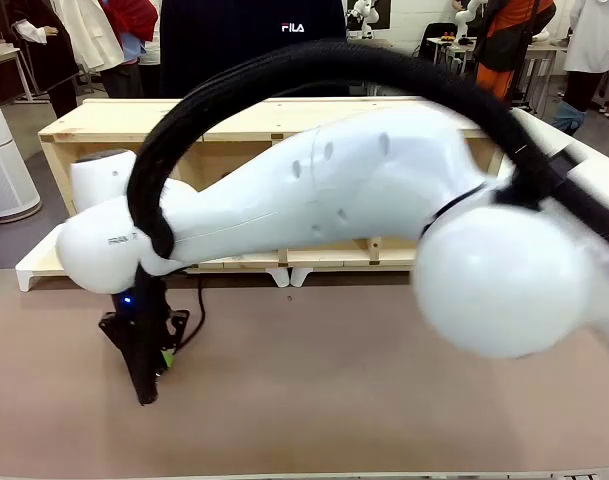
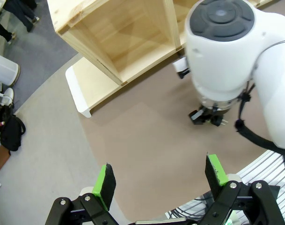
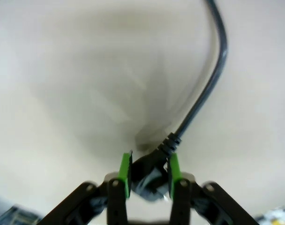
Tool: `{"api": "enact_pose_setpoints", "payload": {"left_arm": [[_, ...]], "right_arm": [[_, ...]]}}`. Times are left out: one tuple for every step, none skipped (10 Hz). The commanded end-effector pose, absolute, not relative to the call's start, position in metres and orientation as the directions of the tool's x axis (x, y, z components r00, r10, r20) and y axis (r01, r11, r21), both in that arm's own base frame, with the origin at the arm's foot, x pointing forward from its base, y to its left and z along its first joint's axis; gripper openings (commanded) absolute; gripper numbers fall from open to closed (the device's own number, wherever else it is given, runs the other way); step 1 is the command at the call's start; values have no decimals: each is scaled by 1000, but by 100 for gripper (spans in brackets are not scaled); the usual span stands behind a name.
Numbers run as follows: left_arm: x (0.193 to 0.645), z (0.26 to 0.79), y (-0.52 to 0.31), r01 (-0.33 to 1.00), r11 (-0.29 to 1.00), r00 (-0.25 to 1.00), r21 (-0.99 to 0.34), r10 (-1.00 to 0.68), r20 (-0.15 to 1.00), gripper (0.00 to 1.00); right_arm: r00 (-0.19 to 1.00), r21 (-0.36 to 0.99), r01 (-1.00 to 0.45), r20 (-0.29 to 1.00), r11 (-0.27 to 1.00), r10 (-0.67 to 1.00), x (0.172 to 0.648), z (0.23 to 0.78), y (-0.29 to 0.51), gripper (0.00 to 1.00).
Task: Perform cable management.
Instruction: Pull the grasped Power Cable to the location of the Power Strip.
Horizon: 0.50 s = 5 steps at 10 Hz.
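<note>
— Two grippers: holding what?
— The right gripper [image 3: 150, 159] was clamped on the plug [image 3: 148, 174] of the cable [image 3: 212, 79], lower centre; the left gripper [image 2: 161, 180] gaped, holding nothing.
— Obstructions?
— The white right arm [image 1: 334, 190] blocked the wooden crate [image 1: 234, 120].

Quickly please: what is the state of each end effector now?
Left end effector: open, holding nothing.
Right end effector: closed on the plug of the thin black flexible power cable.
</note>
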<state>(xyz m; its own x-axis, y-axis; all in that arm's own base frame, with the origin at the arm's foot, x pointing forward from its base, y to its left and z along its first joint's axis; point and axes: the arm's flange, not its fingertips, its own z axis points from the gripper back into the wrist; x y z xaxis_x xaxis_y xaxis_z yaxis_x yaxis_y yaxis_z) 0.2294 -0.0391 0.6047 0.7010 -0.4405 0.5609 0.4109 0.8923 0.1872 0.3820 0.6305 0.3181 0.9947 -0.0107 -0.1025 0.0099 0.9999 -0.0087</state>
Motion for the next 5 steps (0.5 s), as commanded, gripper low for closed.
{"api": "enact_pose_setpoints", "payload": {"left_arm": [[231,606,-40,412,893,695,184,-438,571,100],[231,606,-40,412,893,695,184,-438,571,100],[231,606,-40,412,893,695,184,-438,571,100],[231,606,-40,412,893,695,184,-438,571,100],[231,606,-40,412,893,695,184,-438,571,100]], "right_arm": [[990,37,87,-115,996,-82,336,325,558,39],[988,47,109,-112,993,-103,329,328,548,39],[985,47,135,-111,990,-129,324,328,539,39],[983,47,155,-111,987,-149,320,329,532,39],[981,45,172,-104,984,-166,316,330,527,39]]}}
